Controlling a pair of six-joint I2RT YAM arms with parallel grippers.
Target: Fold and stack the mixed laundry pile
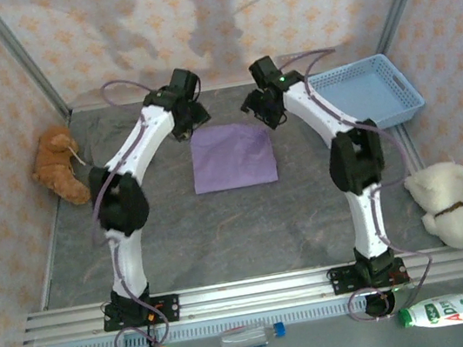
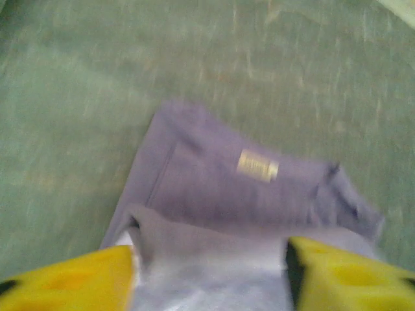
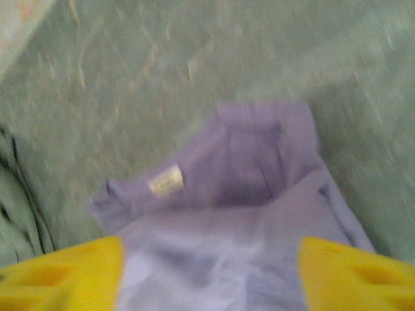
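1. The purple shirt (image 1: 233,157) lies in the middle of the grey table (image 1: 224,236). It is already folded into a flat, near-square pad, with its far edge between the two arms.
2. The left gripper (image 1: 185,128) hovers at the shirt's far left corner. In its wrist view, the left gripper (image 2: 211,282) has its yellow fingers (image 2: 71,282) spread wide, with cloth lying loose between them and nothing pinched.
3. The right gripper (image 1: 263,114) hovers at the far right corner. In its wrist view, the right gripper (image 3: 211,275) is likewise spread, fingers (image 3: 353,272) apart over the fabric and gripping nothing.
4. Handling, as a judgement: the shirt looks thin, light and limp. It will likely sag and slide out of its fold if lifted by one point.
5. The best hold is probably both far corners at once, pinching through all layers at the hemmed edge. The pad can then be drawn flat rather than swung.
6. A small cream tag (image 2: 258,165) is sewn inside the collar area and also shows from the right wrist (image 3: 166,180). Its print is too blurred to read.
7. The green-and-white bottle (image 1: 447,309) at the near edge carries large green letters, which I cannot read with confidence.
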